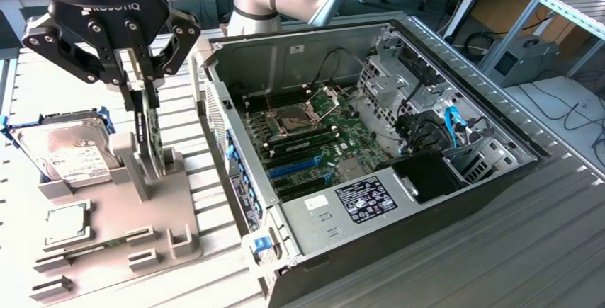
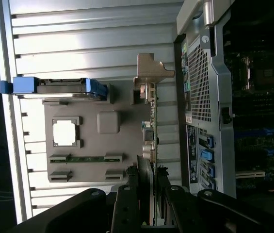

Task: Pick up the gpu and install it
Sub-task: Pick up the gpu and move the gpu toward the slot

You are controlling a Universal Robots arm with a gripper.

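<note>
The gpu [image 1: 147,145] is a thin, flat black card held upright in the gripper, above the grey holder [image 1: 113,205] at the exterior view's left. In the wrist view it shows edge-on, with its silver bracket [image 2: 151,73] at the end far from the gripper. Its lower edge hangs in the air above the holder.

The gripper [image 1: 142,99] hangs straight above the card. Its jaws are drawn partway in, one finger [image 1: 129,81] against each face of the card's upper part, so it has hold of the gpu and the card is lifted clear of the holder.

The holder carries a drive [image 1: 66,156] in a blue caddy, tilted back at its far left, a square silver chip [image 1: 64,221] in a recess nearer the camera, and a narrow green memory stick [image 2: 86,158] between two clips.

Just to the exterior view's right of the holder lies the open case [image 1: 312,32]. Inside it are the green motherboard [image 1: 331,138] with blue slots [image 1: 288,168], a labelled power supply [image 1: 364,198] at the near end, and blue cables [image 1: 454,127] by the drive bays on the right.
</note>
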